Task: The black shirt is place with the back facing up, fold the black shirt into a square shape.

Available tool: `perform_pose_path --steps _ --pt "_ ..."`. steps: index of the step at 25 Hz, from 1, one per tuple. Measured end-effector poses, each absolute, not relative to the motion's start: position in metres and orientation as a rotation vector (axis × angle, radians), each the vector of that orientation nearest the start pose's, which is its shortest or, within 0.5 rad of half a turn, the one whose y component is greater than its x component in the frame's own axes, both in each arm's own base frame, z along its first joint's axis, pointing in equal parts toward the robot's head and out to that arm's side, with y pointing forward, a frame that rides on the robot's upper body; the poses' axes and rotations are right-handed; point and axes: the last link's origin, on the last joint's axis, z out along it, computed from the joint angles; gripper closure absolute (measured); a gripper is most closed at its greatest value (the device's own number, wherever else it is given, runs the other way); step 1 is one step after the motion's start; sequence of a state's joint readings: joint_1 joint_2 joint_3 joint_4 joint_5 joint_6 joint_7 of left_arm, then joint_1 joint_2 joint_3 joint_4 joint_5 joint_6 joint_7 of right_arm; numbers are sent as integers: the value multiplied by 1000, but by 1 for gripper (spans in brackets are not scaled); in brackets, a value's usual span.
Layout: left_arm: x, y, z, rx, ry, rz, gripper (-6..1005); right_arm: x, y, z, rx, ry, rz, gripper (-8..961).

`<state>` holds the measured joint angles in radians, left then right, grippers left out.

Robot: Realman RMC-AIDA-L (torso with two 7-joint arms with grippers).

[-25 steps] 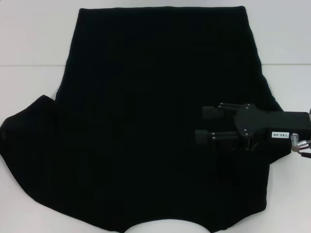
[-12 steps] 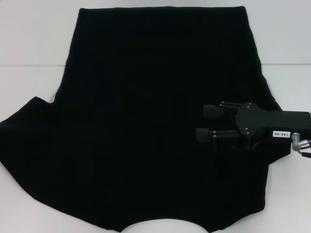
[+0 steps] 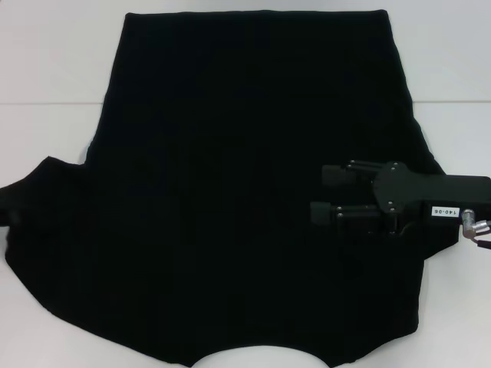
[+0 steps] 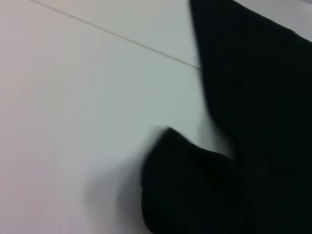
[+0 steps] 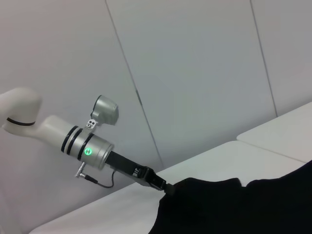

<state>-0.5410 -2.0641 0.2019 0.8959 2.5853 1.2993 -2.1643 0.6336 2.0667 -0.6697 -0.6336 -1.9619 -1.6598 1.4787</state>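
The black shirt lies spread on the white table, plain side up, hem at the far side and collar at the near edge. My right gripper hovers well above the shirt's right part, fingers open and pointing left with only cloth under them. The left sleeve stretches out to the picture's left edge. In the right wrist view my left gripper meets that sleeve's tip and is shut on it. The left wrist view shows the sleeve lifted a little off the table beside the shirt's body.
The white table shows bare on the left and right of the shirt, with a seam line running across it. Grey wall panels stand behind the table.
The left sleeve has been drawn out to the left and its corner is now held a little higher. The right gripper has stayed in place.
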Motion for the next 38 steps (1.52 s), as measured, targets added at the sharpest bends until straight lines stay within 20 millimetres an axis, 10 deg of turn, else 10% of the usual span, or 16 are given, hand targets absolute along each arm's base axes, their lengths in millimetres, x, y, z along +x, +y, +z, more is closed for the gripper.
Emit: perform_pose_path --steps 38 --pt "-386 319 98 -1769 -1623 -358 999 222 346 11 -2792 621 887 66"
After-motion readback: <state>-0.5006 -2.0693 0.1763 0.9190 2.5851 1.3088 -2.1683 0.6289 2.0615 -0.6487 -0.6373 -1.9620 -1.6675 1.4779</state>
